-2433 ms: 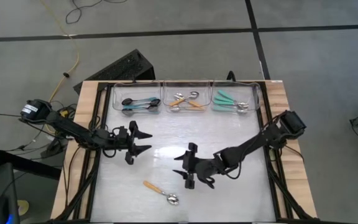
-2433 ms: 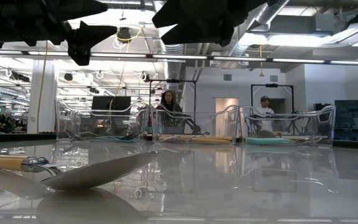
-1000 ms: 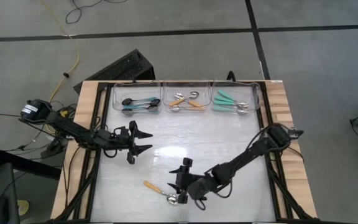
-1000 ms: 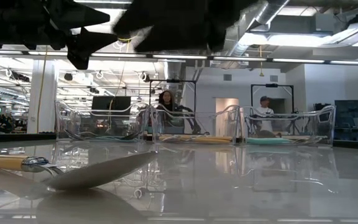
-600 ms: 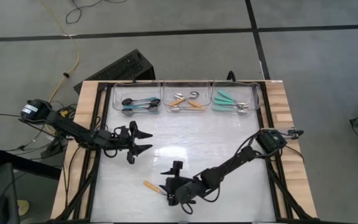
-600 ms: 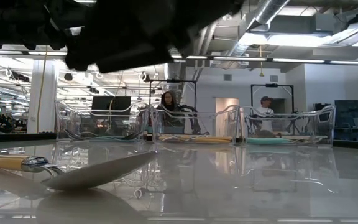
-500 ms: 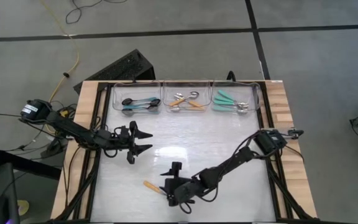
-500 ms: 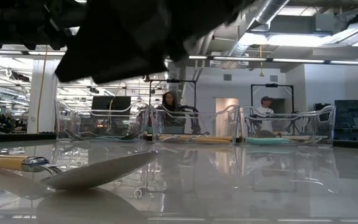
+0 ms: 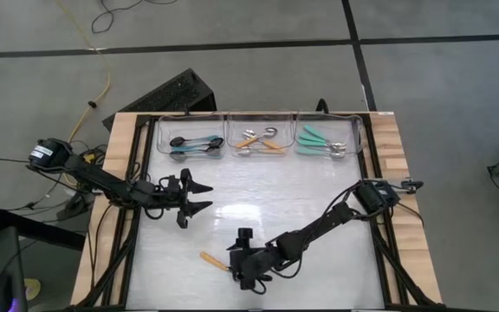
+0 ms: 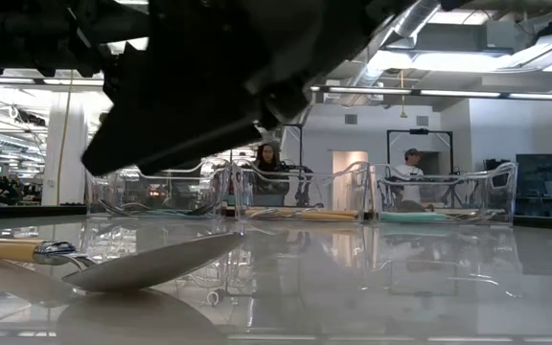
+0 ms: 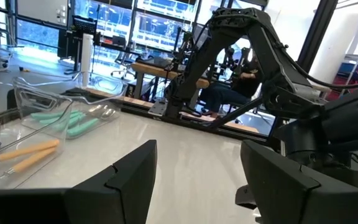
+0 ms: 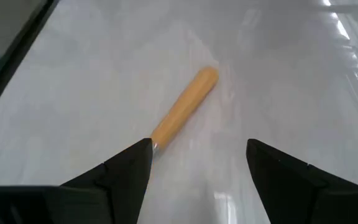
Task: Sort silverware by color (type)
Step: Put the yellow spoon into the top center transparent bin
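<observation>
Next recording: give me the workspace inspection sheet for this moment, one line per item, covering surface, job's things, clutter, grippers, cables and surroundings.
Surface: glossy white table top, wooden side edges.
Job's things: one orange-handled spoon loose on the table; blue-handled spoons, orange-handled spoons and teal-handled spoons each in their own clear bin along the far edge.
Clutter: nothing seen.
Grippers: right gripper open, low over the loose spoon, left finger above it; left gripper open, empty, waiting at the table's left.
Cables: yellow cable and black cable on the floor.
Surroundings: grey floor; two people seated in the room behind.
</observation>
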Robot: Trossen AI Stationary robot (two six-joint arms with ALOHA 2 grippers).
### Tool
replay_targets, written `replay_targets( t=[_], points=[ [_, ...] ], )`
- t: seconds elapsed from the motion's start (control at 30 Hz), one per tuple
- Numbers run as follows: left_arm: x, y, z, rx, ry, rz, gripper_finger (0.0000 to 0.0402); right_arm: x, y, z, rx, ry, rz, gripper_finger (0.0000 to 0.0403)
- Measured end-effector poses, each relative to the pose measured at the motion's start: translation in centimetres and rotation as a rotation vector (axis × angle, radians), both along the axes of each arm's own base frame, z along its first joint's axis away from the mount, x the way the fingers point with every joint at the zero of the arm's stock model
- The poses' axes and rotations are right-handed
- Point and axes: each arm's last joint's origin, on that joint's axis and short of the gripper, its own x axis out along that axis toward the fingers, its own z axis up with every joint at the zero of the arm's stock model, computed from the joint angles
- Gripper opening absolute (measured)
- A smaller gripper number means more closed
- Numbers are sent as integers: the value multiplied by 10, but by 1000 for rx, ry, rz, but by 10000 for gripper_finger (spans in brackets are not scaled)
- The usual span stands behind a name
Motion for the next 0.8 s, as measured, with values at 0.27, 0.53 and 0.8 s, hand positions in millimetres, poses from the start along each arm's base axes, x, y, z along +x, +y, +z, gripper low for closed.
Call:
replay_targets(
  t=[0.27,0.53,0.8],
  points=[
    [0,0,0,0,0,0,218,-16,28,0,68,13,10,289],
    [0,0,0,0,0,0,218,-20,37,4,104,-52,-48,289],
    [0,0,0,-18,-1,-2,218,-8,27,11,128,-134,-78,289]
  ],
)
